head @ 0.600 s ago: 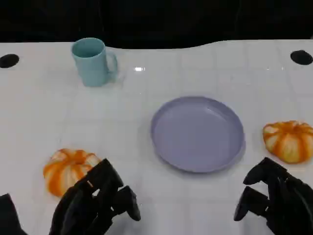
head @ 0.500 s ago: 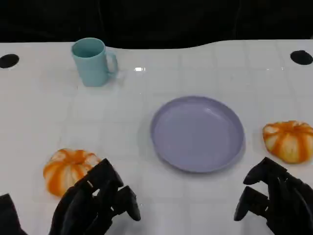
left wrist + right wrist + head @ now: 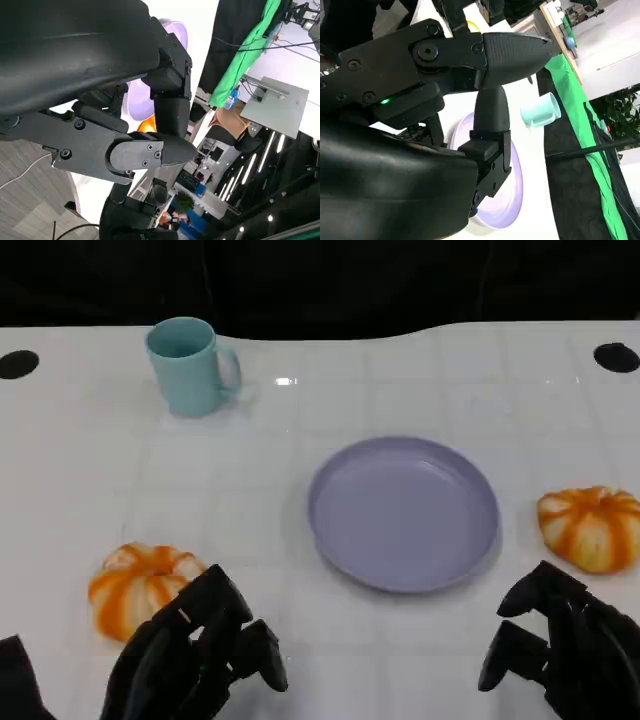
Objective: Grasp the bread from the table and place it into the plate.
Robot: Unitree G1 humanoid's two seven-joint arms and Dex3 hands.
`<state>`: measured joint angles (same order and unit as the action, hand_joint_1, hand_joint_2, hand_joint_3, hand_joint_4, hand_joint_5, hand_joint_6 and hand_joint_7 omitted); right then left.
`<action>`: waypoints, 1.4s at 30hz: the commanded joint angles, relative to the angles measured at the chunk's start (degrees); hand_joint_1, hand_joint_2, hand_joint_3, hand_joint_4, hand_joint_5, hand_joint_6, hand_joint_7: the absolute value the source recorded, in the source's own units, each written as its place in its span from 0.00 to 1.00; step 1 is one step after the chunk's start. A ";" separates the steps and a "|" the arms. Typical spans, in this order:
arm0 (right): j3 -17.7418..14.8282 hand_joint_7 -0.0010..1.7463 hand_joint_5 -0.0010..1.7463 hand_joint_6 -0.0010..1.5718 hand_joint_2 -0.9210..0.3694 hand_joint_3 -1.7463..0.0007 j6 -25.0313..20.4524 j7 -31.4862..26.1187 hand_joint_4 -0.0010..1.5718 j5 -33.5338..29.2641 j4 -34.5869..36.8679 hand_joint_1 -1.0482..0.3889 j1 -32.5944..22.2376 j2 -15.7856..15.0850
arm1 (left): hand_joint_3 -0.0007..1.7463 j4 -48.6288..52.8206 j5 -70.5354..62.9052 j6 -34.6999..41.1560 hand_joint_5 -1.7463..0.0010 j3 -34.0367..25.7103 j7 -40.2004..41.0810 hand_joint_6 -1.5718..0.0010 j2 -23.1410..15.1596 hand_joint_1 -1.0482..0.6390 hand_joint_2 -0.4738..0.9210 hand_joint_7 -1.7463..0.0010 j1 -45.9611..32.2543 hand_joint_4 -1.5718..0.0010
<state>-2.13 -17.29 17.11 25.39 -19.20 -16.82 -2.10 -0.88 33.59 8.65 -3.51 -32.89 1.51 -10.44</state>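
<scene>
Bread is what you are after, and two orange-and-white striped rolls lie on the white table (image 3: 330,400): the left roll (image 3: 140,585) sits just beyond your left hand (image 3: 195,660), and the right roll (image 3: 592,528) sits near the right border of the head view, just beyond your right hand (image 3: 560,655). Neither roll is touched, and the lilac plate (image 3: 330,540) between them holds nothing, so by the look of it the task has not begun; the reach, the grasp, the carry and the set-down all remain. Both hands hang low over the near side of the table with nothing in them, fingers nearly closed. For room, you have bare tabletop between each roll and the plate, so either carry looks short and unobstructed. A blue mug (image 3: 190,365) stands well apart toward the far left, out of both paths. Mind the plate's raised rim when you come in, and lift the roll over it rather than sliding.
</scene>
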 commanded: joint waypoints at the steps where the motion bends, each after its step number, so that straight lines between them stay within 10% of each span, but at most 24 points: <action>1: -0.43 0.93 1.00 0.29 0.00 0.76 0.20 -0.02 0.40 0.40 -0.01 0.37 -0.04 -0.37 | 0.25 -0.52 -0.08 -0.23 0.00 -0.52 -0.03 0.69 -0.65 0.29 1.00 0.00 -0.34 0.55; 6: -0.56 0.93 1.00 0.29 0.00 0.77 -0.07 -0.17 0.40 0.57 -0.16 0.37 -0.08 -0.41 | 0.24 -1.11 -1.35 -3.26 0.00 -0.53 0.13 0.69 -0.04 0.27 1.00 0.05 -0.40 0.57; 10: -0.40 0.93 1.00 0.29 0.00 0.77 0.06 0.06 0.40 0.57 -0.24 0.37 -0.15 -0.45 | 0.21 -1.75 -5.37 -8.05 0.03 -0.37 2.36 0.66 0.28 0.26 1.00 0.29 -0.52 0.64; 15: -0.01 0.94 1.00 0.29 0.00 0.75 0.37 -0.39 0.41 -0.20 -0.37 0.38 -0.21 -0.29 | 0.14 -3.07 -9.56 -12.08 0.24 -0.22 5.25 0.62 0.20 0.32 1.00 0.64 -0.70 0.68; 24: 0.51 0.94 1.00 0.28 0.00 0.75 0.09 -0.51 0.40 -0.64 -0.99 0.37 -0.41 -0.12 | 0.07 -4.61 -24.31 -22.93 0.45 0.69 9.19 0.65 -4.31 0.35 1.00 0.89 -0.34 0.79; 42: 0.57 0.94 1.00 0.27 0.00 0.75 -0.79 -0.80 0.39 0.40 -1.46 0.37 -0.59 0.25 | 0.04 -16.44 -60.69 -27.53 0.75 -0.62 17.06 0.79 -24.49 0.30 1.00 1.00 1.36 0.97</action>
<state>-1.04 -17.50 16.74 24.75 -19.77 -17.22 -1.71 -14.99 -22.23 -19.70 -3.30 -17.11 -19.78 -9.45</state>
